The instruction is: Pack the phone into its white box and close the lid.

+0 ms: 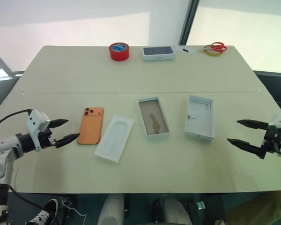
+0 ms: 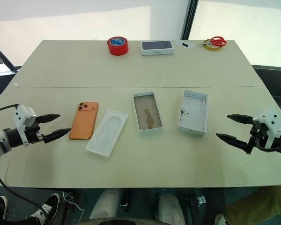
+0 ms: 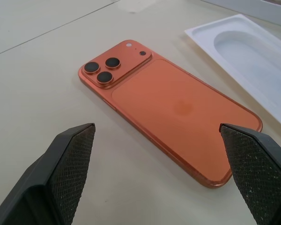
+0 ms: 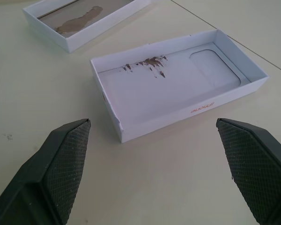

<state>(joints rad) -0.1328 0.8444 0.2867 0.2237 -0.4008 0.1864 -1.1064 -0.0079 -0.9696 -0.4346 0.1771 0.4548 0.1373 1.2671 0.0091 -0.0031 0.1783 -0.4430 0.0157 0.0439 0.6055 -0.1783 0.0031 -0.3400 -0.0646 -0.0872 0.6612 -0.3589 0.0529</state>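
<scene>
Both pincers hang over the left and right sides of the table point(image 1: 61, 61), and both are spread wide with nothing in them. From the left pincer point(image 1: 62, 131) outward, the phone point(image 1: 91, 125) lies flat and face down just past the fingertips at about 2 o'clock, apart from them, its lens cluster at the far end. In the left wrist view it sits between the two fingers point(image 3: 68, 161), a little askew to them. Next to the phone at 3 o'clock is the flat white insert point(image 1: 114, 137), close beside it but not touching. Beyond that lies the white box point(image 1: 153, 116), open side up and unfilled, with the lid point(image 1: 199, 117) further along, well clear of the right pincer point(image 1: 246, 133).

The step in hand looks like the pick-up, not yet begun. To do it well, I would square the left fingers to the phone's long edges first, then close across its narrow width near the middle. The phone is slim and smooth, so a grip near the lens end would likely tip it. Keep the approach clear of the insert, which would slide easily.
</scene>
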